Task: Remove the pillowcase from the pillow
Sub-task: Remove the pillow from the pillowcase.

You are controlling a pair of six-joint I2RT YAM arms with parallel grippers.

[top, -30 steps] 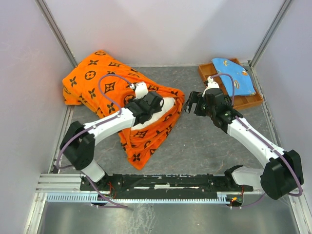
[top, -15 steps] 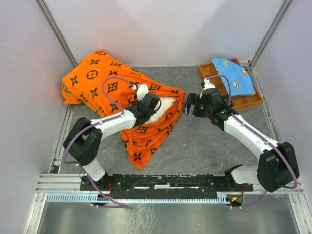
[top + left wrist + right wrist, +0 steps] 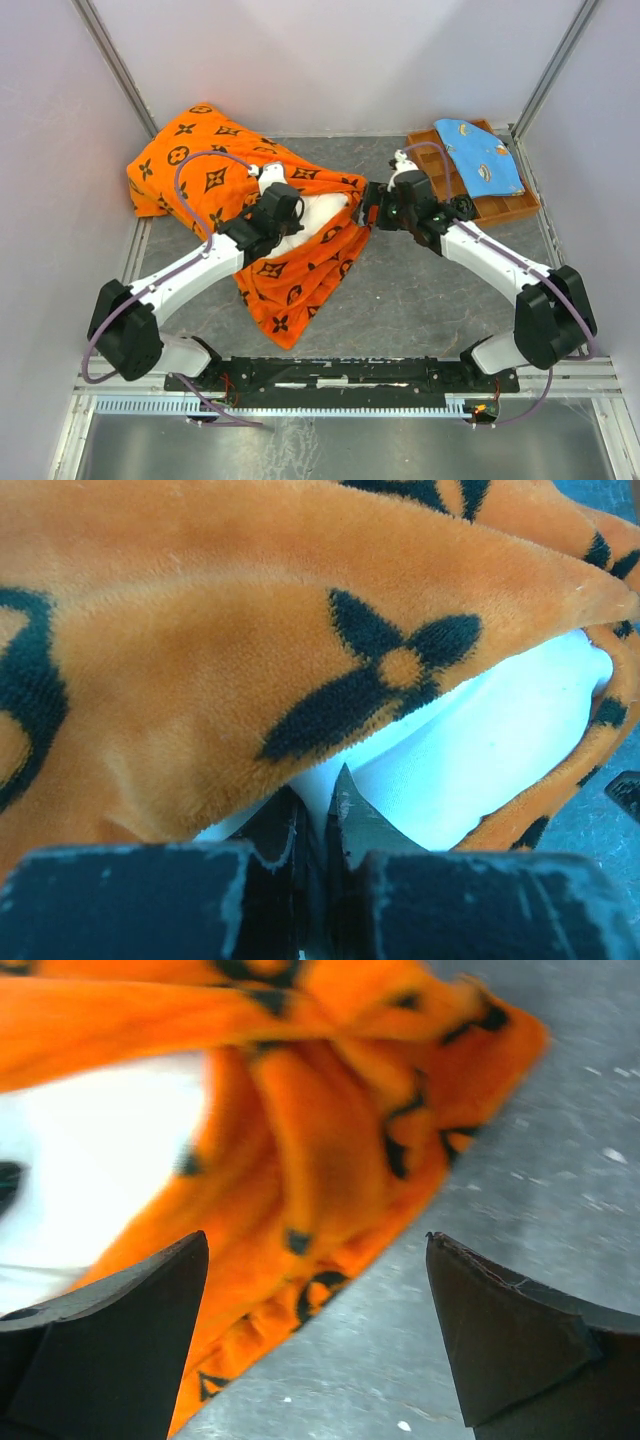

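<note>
I record a table (image 3: 430, 300) with a grey, mottled top, flecked here and there with pale marks. In its far right corner sits a shallow brown wooden tray (image 3: 503, 208), set at a slant to the walls. A light-blue cloth (image 3: 482, 155) with small coloured prints lies over most of it, leaving only the tray's left and near parts bare. Plain white walls (image 3: 330, 60) close the back and both sides, meeting at metal corner posts (image 3: 112, 55). A bare metal sheet (image 3: 330, 445) runs along the near edge.
</note>
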